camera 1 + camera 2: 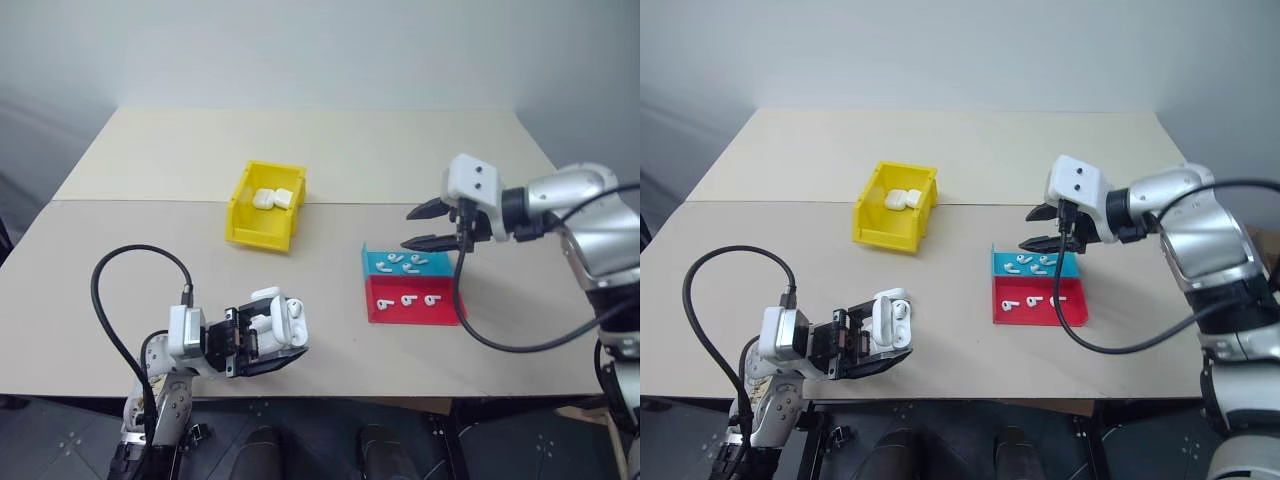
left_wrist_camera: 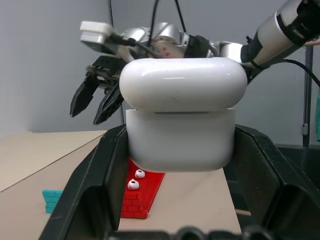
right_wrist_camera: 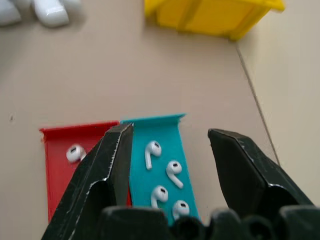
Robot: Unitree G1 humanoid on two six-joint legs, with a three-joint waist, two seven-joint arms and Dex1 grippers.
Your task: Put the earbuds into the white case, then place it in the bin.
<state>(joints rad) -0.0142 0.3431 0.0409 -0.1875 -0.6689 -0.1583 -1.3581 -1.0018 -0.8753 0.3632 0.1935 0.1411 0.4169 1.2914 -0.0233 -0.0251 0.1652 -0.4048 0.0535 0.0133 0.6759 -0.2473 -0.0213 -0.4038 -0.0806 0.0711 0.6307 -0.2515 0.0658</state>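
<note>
Clamping the white case (image 1: pixel 277 322) near the table's front edge, the left gripper (image 1: pixel 262 340); right gripper (image 1: pixel 428 226) hangs jaws apart above the earbuds (image 1: pixel 402 264), holding nothing.

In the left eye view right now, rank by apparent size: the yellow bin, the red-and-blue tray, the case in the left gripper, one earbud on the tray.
1. yellow bin
2. red-and-blue tray, close to the bin
3. white case, though it sits nearest the camera
4. earbud

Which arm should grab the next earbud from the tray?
Right. Its gripper hangs open directly above the blue half of the tray, over the earbuds. The left gripper is busy, shut on the white case, near the table's front edge.
</note>
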